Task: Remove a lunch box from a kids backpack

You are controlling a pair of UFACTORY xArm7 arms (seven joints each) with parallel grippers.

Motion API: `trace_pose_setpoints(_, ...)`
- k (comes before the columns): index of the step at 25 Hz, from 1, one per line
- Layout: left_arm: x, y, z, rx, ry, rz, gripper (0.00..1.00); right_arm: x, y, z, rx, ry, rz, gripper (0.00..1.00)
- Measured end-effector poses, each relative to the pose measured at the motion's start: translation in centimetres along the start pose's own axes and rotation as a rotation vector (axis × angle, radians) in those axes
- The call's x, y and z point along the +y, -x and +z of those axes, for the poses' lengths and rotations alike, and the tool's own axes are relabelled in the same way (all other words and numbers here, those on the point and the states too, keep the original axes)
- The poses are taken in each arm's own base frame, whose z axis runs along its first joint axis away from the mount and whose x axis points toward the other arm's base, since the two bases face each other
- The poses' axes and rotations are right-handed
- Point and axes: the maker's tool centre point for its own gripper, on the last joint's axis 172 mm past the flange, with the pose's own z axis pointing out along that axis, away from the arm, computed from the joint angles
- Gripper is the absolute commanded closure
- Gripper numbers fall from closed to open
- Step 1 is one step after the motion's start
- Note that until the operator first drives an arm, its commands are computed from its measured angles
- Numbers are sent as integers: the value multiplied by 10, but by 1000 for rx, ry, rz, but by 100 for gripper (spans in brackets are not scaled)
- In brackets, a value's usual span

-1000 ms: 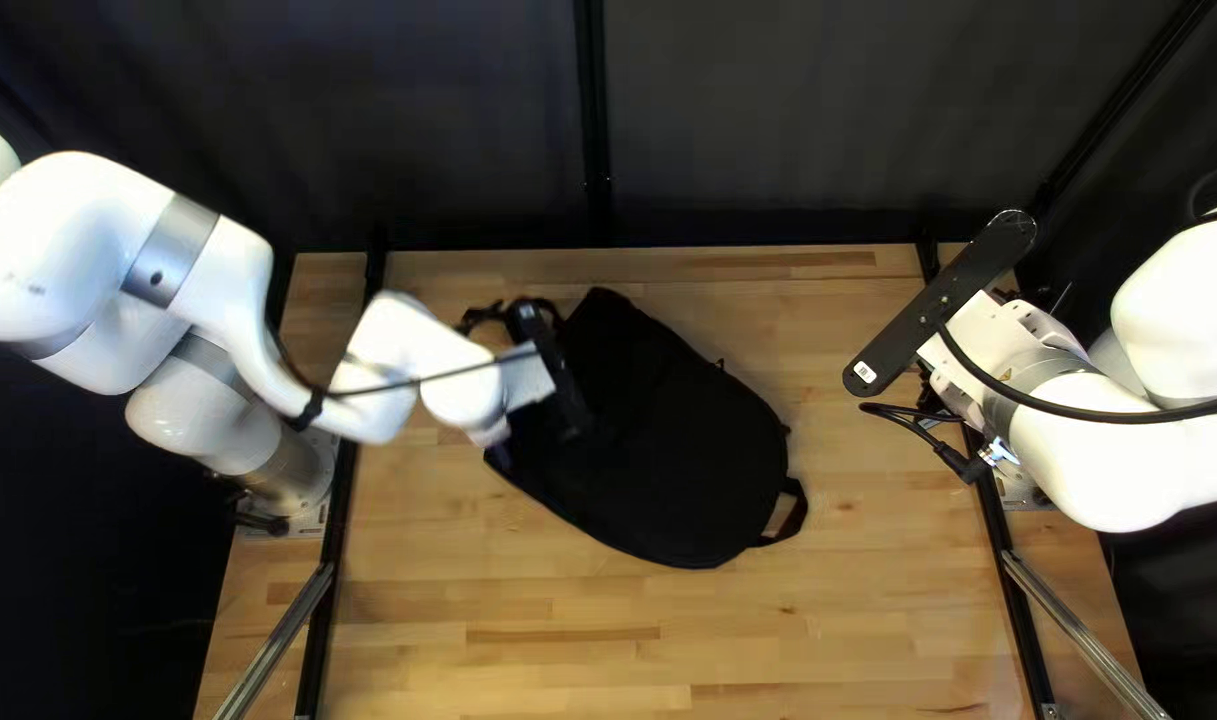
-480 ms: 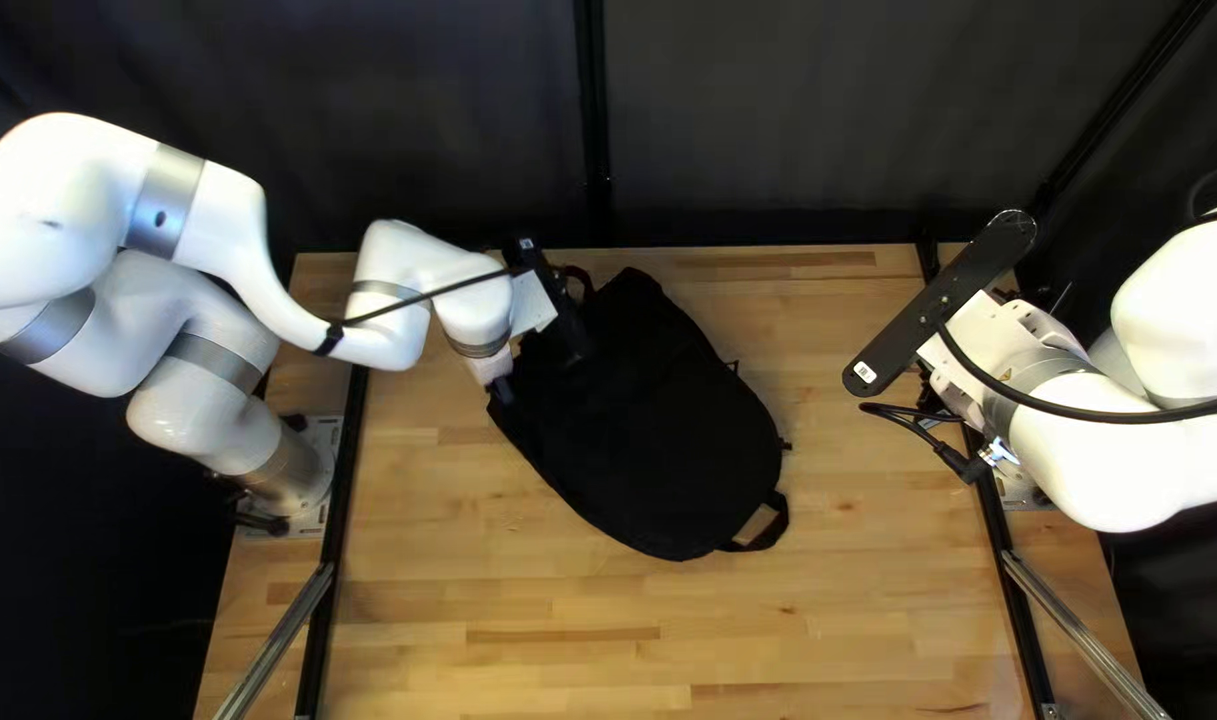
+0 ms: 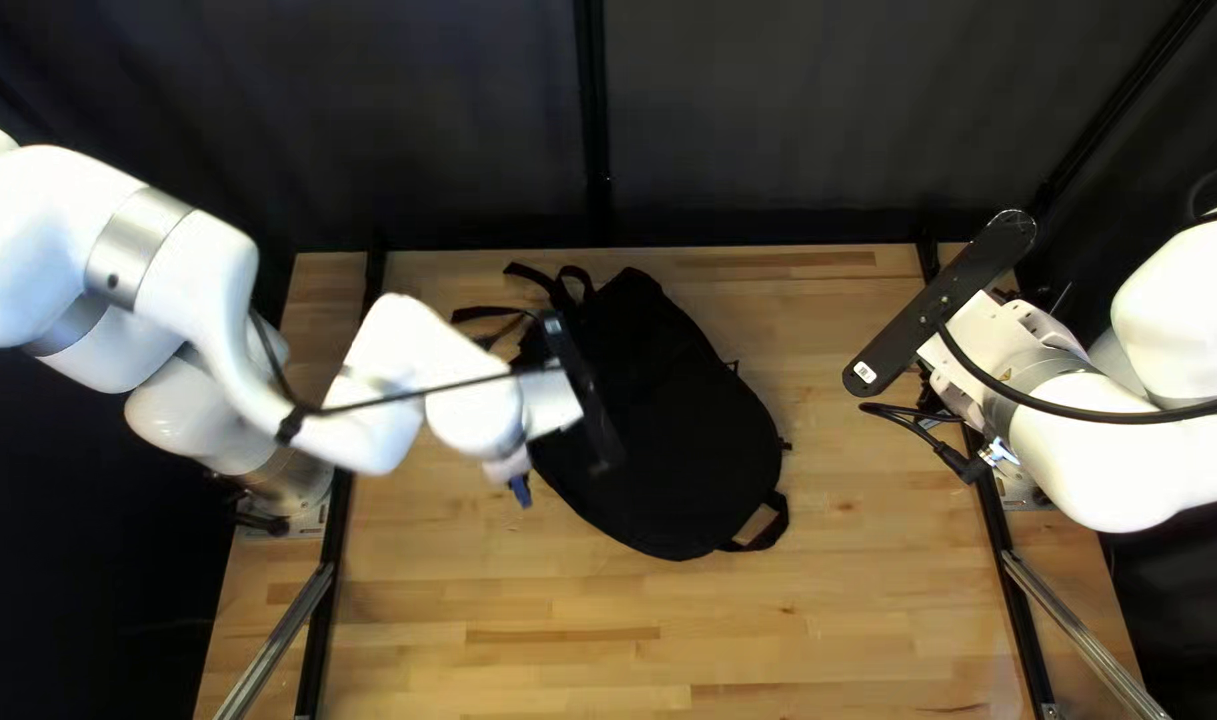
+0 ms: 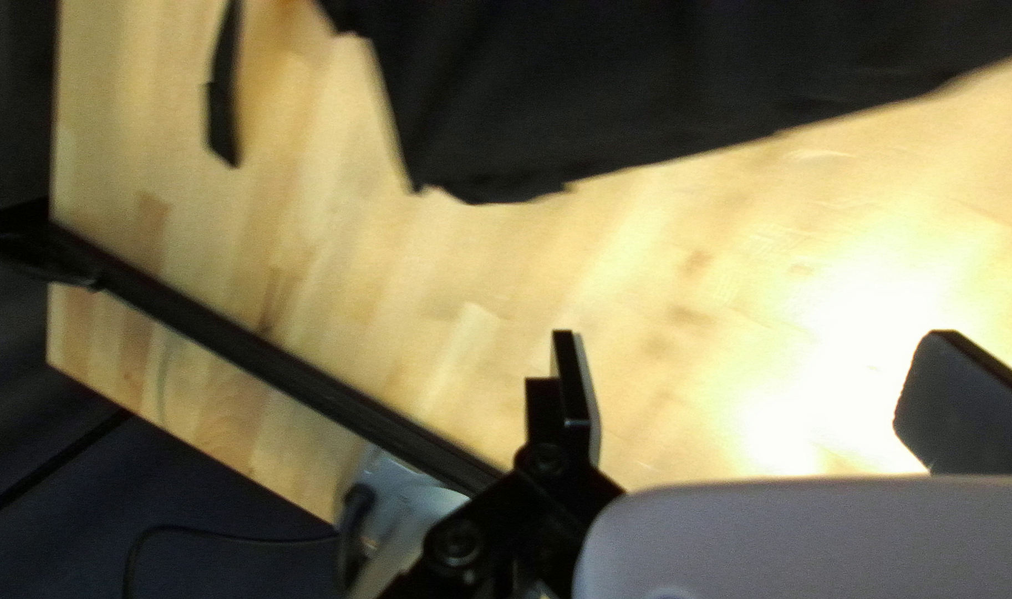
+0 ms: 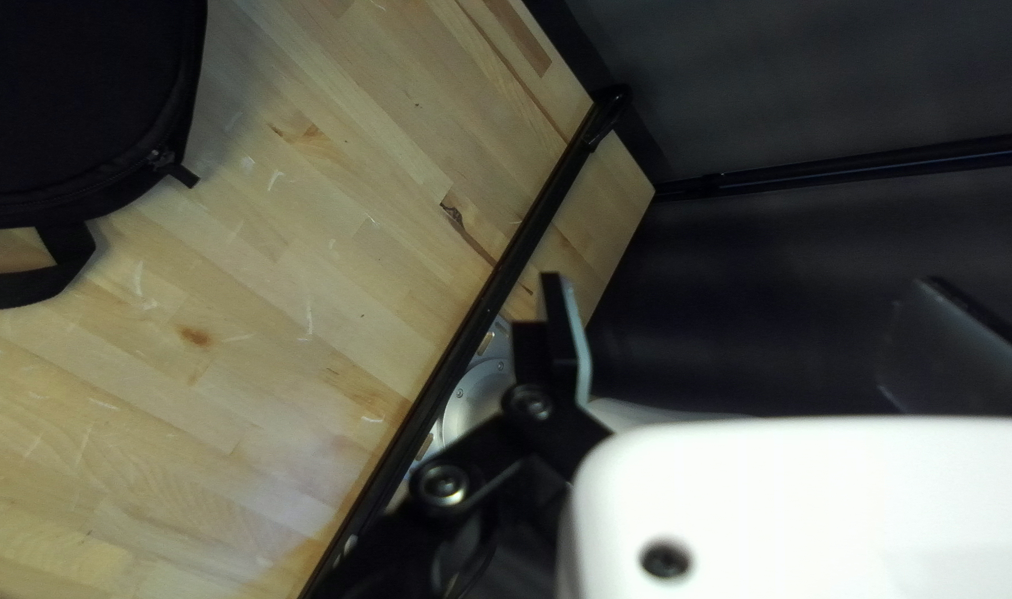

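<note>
Bench (image 3: 542, 667): over its left half, your left arm (image 3: 215, 280) has swung toward the near edge since the last frame, uncovering the straps (image 4: 224, 111); the bag looks unmoved.
Right arm (image 3: 1102, 447): off to the right edge, well apart from the bag.
Left rail (image 4: 267, 357): runs along the bench's left edge; mind it if you swing low that way.
Bag (image 3: 688, 454): slantwise on the bench, one corner near the far edge, the rounded end toward the right near corner. You seem to be at the opening step; I see no gap in it.
Lunch box: not in sight, presumably inside the bag; I cannot confirm it.
Left gripper (image 4: 755, 355): fingers wide apart, holding nothing, above bare bench beside the bag. Next, you probably need to line it up with the zip, one arm steadying the cloth.
Right gripper (image 5: 744, 305): spread wide, nothing held.
Straps: loose past the bag's left end; they could snag a finger.
Handle (image 5: 71, 261): at the rounded end, a likely hold for the right.
Tab (image 5: 186, 175): small, on the bag's edge, perhaps by the zip.
</note>
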Motion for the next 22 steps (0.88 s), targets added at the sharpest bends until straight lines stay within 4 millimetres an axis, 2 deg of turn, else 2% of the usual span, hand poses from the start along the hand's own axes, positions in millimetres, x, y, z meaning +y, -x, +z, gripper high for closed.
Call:
trace_pose_setpoints(3, -2, 8, -37, 14, -5, 29, 0, 0, 0, 0, 0, 0, 0, 0)
trace_pose_setpoints(9, -49, 25, -120, 86, -14, 70, 0, 0, 0, 0, 0, 0, 0, 0)
trace_pose_setpoints(12, -63, 37, -156, 146, -15, 99, 0, 0, 0, 0, 0, 0, 0, 0)
trace_pose_setpoints(14, -65, 41, -164, 163, -14, 109, 0, 0, 0, 0, 0, 0, 0, 0)
trace_pose_setpoints(22, -66, 42, -166, 166, -15, 111, 0, 0, 0, 0, 1, 0, 0, 0)
